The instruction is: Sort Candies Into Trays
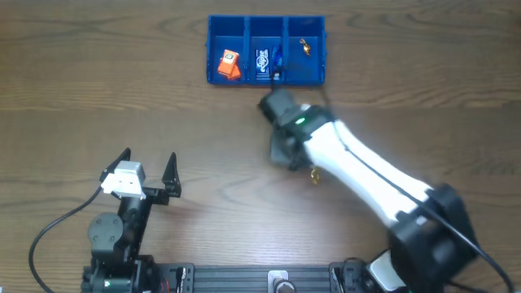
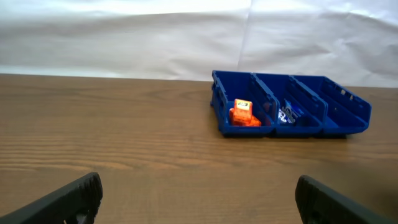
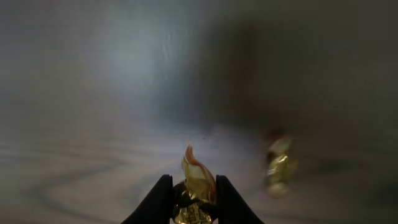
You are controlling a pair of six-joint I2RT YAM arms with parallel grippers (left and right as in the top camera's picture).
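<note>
- The blue plastic tray with three compartments (image 1: 267, 80) sits on the brown wooden table (image 1: 98, 89) at the upper centre of the top view.
- An orange-wrapped candy (image 1: 229, 64) lies in the tray's left compartment. A blue-and-white wrapped candy (image 1: 264, 61) lies in the middle one, and a small gold-wrapped candy (image 1: 304, 46) in the right one.
- In the left wrist view the tray (image 2: 311, 124) stands right of centre. The orange candy (image 2: 242, 113) is in the compartment nearest the frame's middle, and the blue-and-white one (image 2: 287, 114) is in the next.
- The white right arm (image 1: 358, 167) reaches from the lower right corner of the top view to the centre and ends just below the tray.
- The right gripper (image 3: 193, 185) pinches a gold foil candy with a twisted end (image 3: 198, 175) between its black fingers, at the bottom centre of its wrist view.
- A second gold foil candy (image 3: 279, 165) lies on the table right of centre in that view, near the held one but apart from it.
- A gold piece (image 1: 315, 174) shows at the arm's lower edge in the top view; I cannot tell which of the two it is.
- The left gripper (image 1: 149, 156) is at the lower left of the top view, well apart from the tray. Its fingers are spread wide and hold nothing.
</note>
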